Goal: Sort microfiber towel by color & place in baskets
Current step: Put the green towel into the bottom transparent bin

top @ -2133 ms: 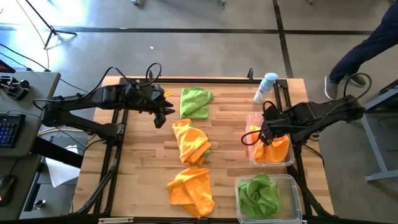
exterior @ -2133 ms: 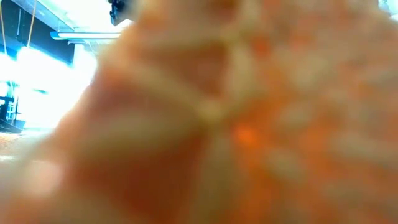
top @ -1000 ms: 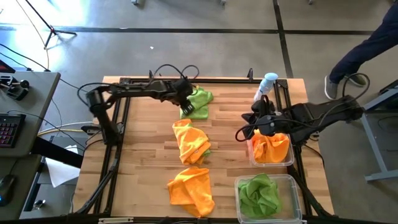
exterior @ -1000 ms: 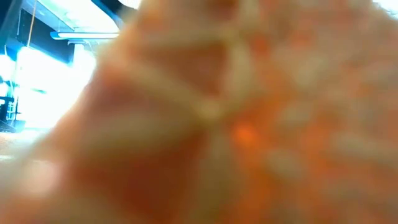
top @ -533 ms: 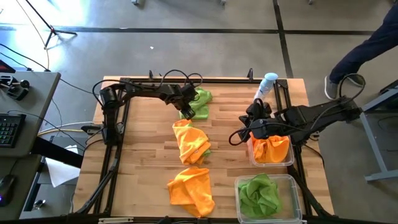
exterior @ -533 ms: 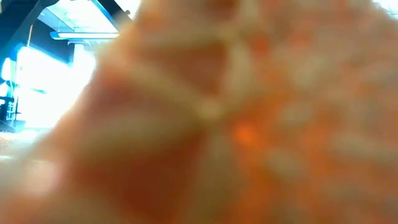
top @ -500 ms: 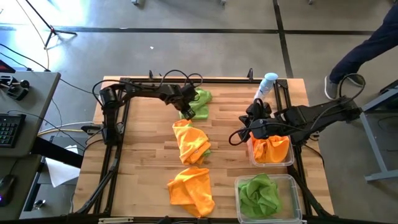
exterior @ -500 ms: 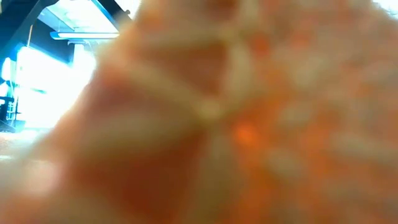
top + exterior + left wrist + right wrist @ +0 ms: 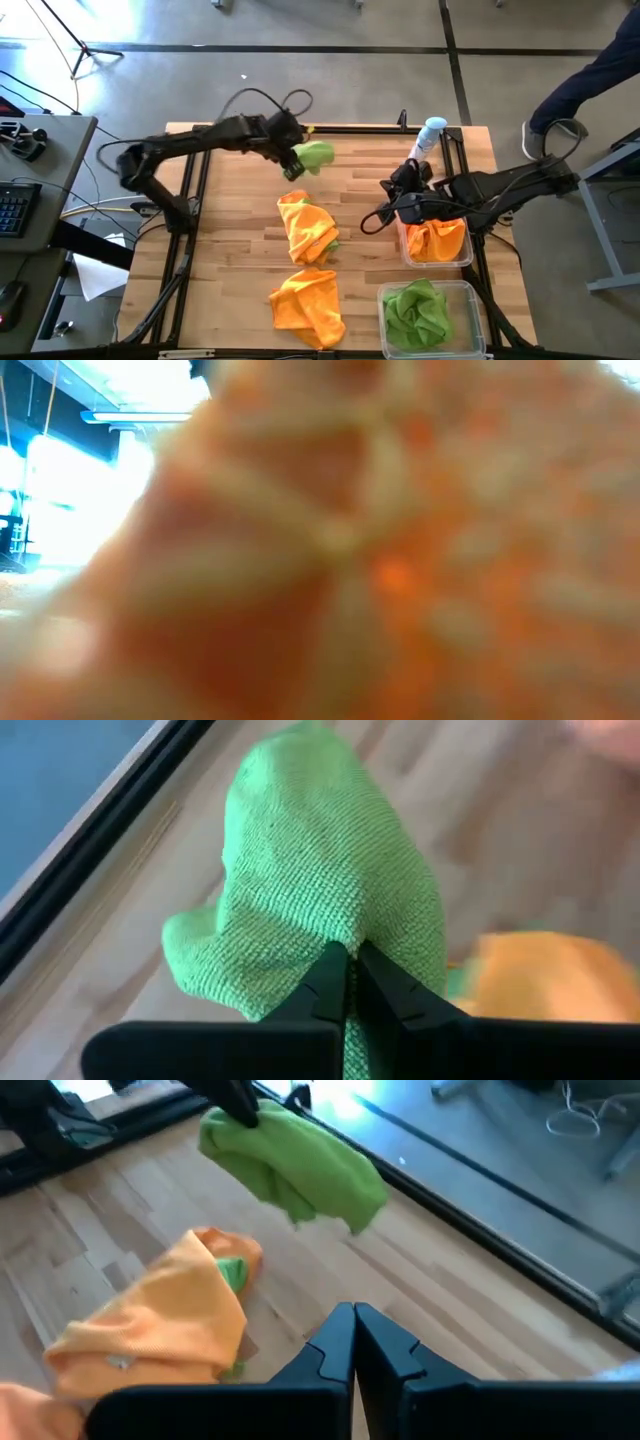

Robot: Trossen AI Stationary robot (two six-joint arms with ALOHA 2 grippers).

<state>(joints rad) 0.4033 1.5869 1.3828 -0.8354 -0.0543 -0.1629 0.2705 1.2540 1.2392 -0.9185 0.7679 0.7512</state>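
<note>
My left gripper is shut on a lime green microfiber towel above the table's far middle; the right wrist view shows this towel in the air. My right gripper is shut on nothing, left of the far basket, which holds an orange towel. The near basket holds a green towel. Two orange towels lie on the table: one in the middle with a bit of green under it, one near the front. My left gripper pinches a bunched fold of the green towel between its two fingers; how many layers, I cannot tell. The towel droops from the fingertips in a loose lump, lifted clear of the table.
A white-and-blue spray bottle stands at the far right, beside the far basket. An orange cloth close to the lens fills the low view. A person's leg shows beyond the table's far right corner.
My left gripper has shut on the green towel at the table's far middle and risen with it. The towel, which lay spread on the table, is now gathered into a lump and lifted clear. My right gripper has moved a little toward the table's left.
</note>
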